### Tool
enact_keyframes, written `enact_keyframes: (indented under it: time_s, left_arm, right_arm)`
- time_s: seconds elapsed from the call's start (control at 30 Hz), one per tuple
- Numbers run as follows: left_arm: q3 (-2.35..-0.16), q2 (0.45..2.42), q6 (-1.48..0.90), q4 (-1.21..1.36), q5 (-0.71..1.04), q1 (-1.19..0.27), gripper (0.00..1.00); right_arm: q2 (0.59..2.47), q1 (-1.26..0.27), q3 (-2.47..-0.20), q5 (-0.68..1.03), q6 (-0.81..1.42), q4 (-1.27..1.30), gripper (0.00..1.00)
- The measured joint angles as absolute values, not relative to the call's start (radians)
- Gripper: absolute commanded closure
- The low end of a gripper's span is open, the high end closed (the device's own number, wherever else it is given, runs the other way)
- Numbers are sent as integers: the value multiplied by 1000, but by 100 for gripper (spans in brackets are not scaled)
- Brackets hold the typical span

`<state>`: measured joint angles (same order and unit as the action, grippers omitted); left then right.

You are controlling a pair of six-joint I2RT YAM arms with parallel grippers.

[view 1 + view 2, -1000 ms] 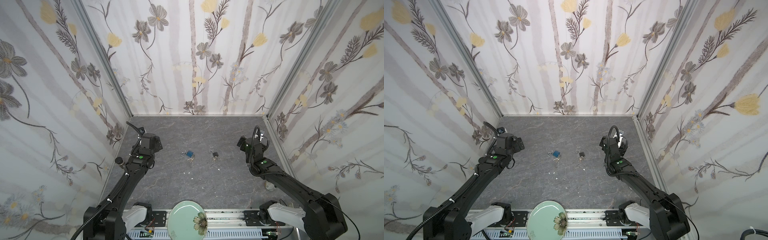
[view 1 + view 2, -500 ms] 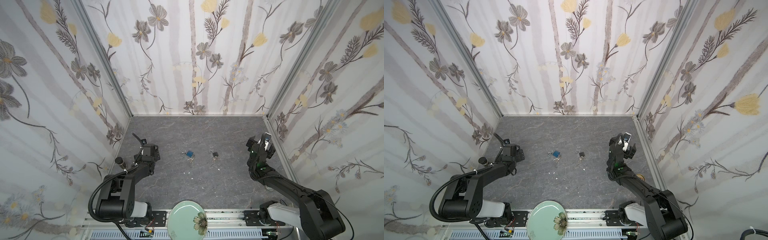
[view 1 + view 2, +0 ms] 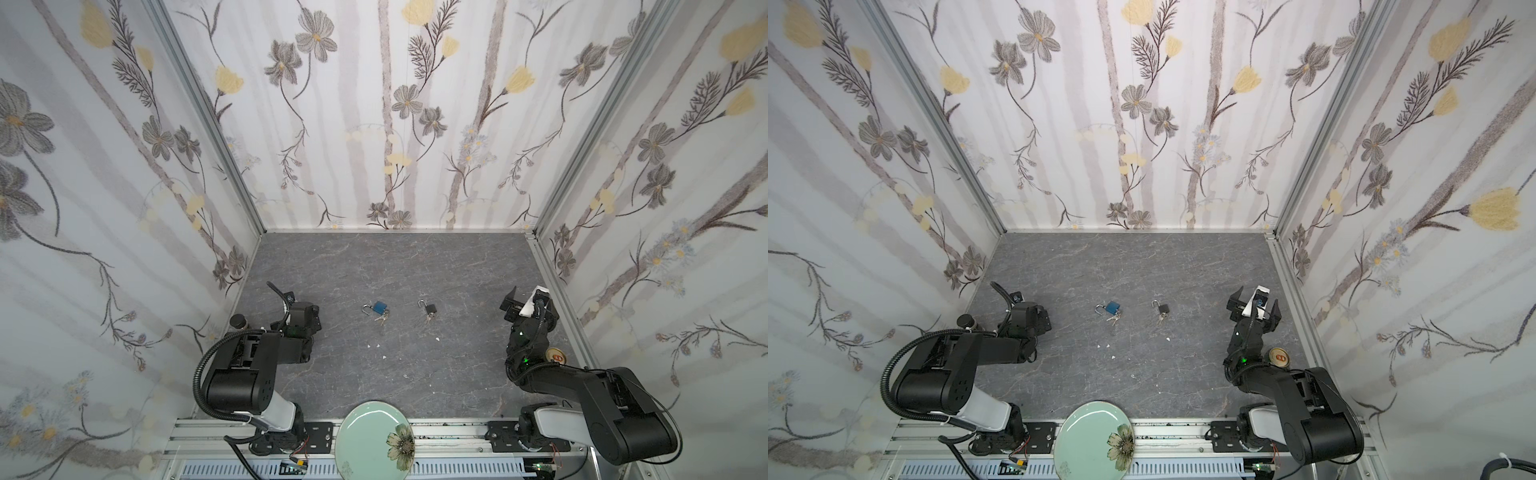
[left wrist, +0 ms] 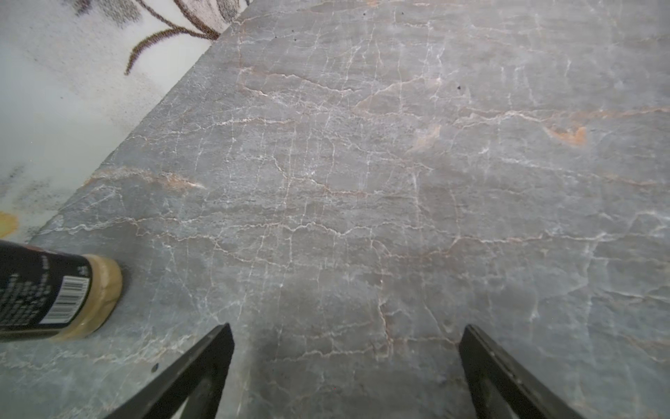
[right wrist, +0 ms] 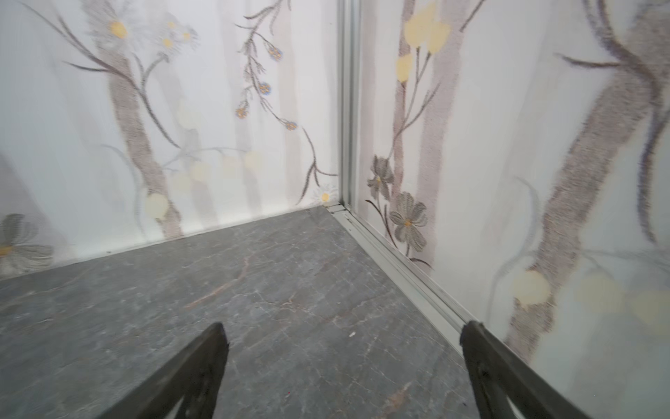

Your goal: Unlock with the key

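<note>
Keys (image 3: 381, 318) touching blue lock (image 3: 378, 307), more by black lock (image 3: 431, 308), mid table (image 3: 415, 374) | left gripper (image 4: 346, 328) spread, empty | right gripper (image 5: 342, 326) spread, empty (arms folded aside, probably resting)

L padlock (image 3: 378, 307) beside R padlock (image 3: 431, 308) mid table (image 3: 374, 262); plate (image 3: 365, 432) at front edge.

**Grey stone, flowered walls**

The tabletop (image 3: 374, 266) is dark grey, veined in white and rust. The walls (image 3: 374, 124) are white with grey stripes and grey and yellow flowers. At centre frame lie a blue padlock (image 3: 378, 307) and a black padlock (image 3: 431, 308). The plate (image 3: 361, 428) at the lower edge is pale green with one pale flower. The bottle (image 4: 54, 297) has a black label and a tan base.
</note>
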<state>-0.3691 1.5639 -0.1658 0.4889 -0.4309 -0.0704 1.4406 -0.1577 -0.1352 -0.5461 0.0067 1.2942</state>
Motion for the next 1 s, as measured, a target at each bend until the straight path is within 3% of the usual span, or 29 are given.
enact_keyframes:
  time_s: [0.27,0.73,1.0]
  left_arm:
    - [-375,1565,-165,492,-432,-68,0]
    - [-376,1565,-165,493,-432,-68,0]
    - [-364,1581,-49,874,-280,-68,0]
  right_arm:
    - [1506,-92,-169,-339,17,1370,0]
    - [1507,-86,-171,-336,33,1347,0]
    - [1513,-83,-182,-327,34,1342,0]
